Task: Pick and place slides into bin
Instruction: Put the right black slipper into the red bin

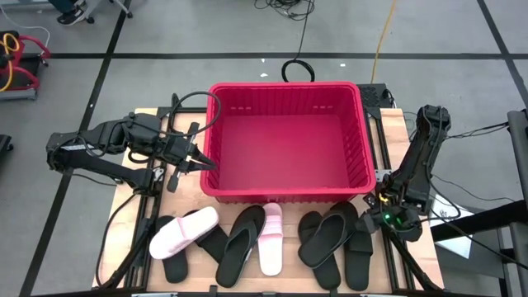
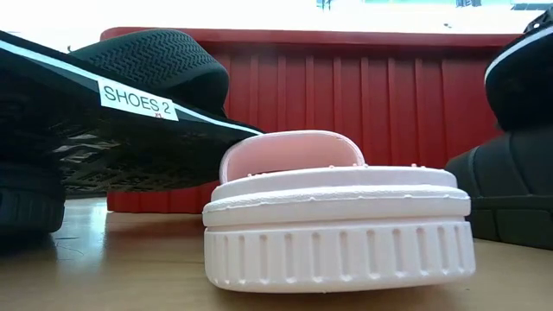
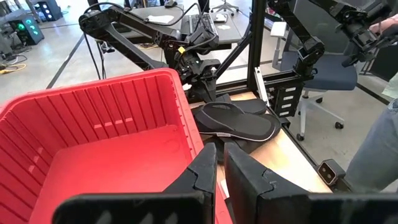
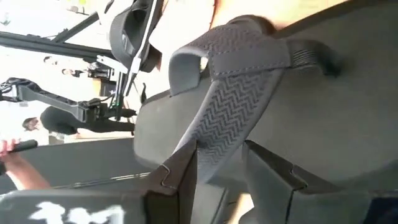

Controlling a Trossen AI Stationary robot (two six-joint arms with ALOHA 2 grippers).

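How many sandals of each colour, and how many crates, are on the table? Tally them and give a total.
Light pink foam slip-on slides: 2
Black rubber slip-on slides: 6, as far as the overlapping piles let me tell
Bright red rectangular plastic bin: 1
Total: 9

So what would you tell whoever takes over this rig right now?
Left pincer: nearly closed, empty, beside the bin's left wall.
Right pincer: down at the strap of the black slide on top of the right-hand pile; grip not clear.
Things: both pink slides and the other black slides lie in a row on the table along the bin's long wall.
Done: nothing; the bin is empty.
Left: every slide still goes in.
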